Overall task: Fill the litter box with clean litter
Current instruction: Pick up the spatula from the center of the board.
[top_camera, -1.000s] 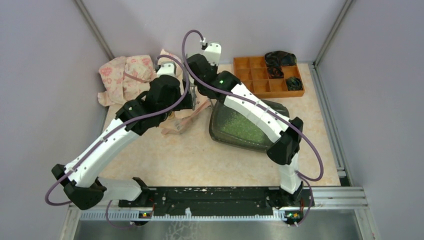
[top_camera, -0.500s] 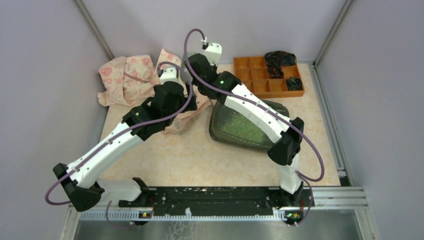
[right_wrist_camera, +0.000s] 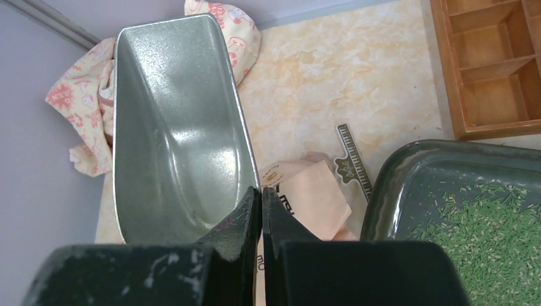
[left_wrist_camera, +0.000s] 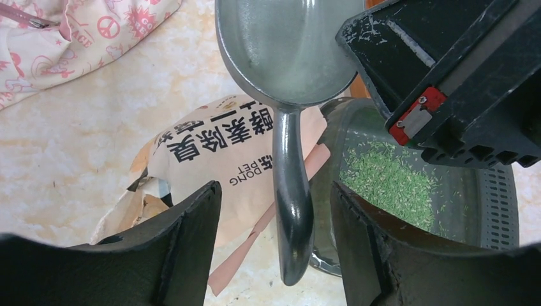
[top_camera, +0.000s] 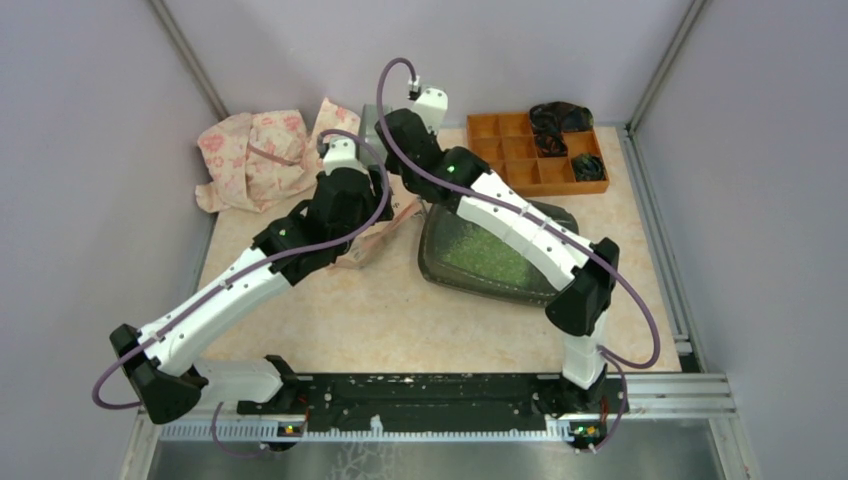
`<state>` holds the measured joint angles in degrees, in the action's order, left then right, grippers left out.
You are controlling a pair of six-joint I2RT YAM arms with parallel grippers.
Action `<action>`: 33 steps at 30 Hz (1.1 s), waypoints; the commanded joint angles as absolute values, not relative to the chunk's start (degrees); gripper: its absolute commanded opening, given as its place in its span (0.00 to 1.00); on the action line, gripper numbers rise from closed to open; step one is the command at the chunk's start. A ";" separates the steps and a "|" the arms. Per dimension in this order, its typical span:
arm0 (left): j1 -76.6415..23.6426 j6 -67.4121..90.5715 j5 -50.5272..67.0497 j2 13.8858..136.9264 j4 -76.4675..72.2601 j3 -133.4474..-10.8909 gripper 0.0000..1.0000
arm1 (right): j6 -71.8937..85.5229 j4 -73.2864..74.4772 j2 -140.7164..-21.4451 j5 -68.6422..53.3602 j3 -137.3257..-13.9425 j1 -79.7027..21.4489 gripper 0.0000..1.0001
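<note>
Pale lilac walls (top_camera: 90, 150) close in three sides, joined at the far corners by slanting aluminium posts (top_camera: 188, 58), around an evenly lit, cream-and-peach marbled worktop (top_camera: 380, 320) with a black rail (top_camera: 430, 392) and a brushed metal sheet (top_camera: 450, 458) along its near edge.

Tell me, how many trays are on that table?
2: the dark litter box right of centre, and the orange organiser tray at the far right corner. No others show.
</note>
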<state>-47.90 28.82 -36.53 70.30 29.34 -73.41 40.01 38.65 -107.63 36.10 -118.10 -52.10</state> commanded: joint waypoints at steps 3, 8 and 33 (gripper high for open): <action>-48.34 29.38 -37.44 69.47 26.70 -73.22 0.70 | 41.14 33.70 -103.88 35.03 -119.09 -52.81 0.00; -48.41 30.05 -37.52 69.15 25.44 -72.77 0.55 | 41.30 33.25 -104.23 34.37 -119.21 -53.24 0.00; -48.26 27.18 -36.41 69.93 40.05 -85.89 0.00 | 38.24 37.49 -104.37 31.16 -124.69 -52.93 0.34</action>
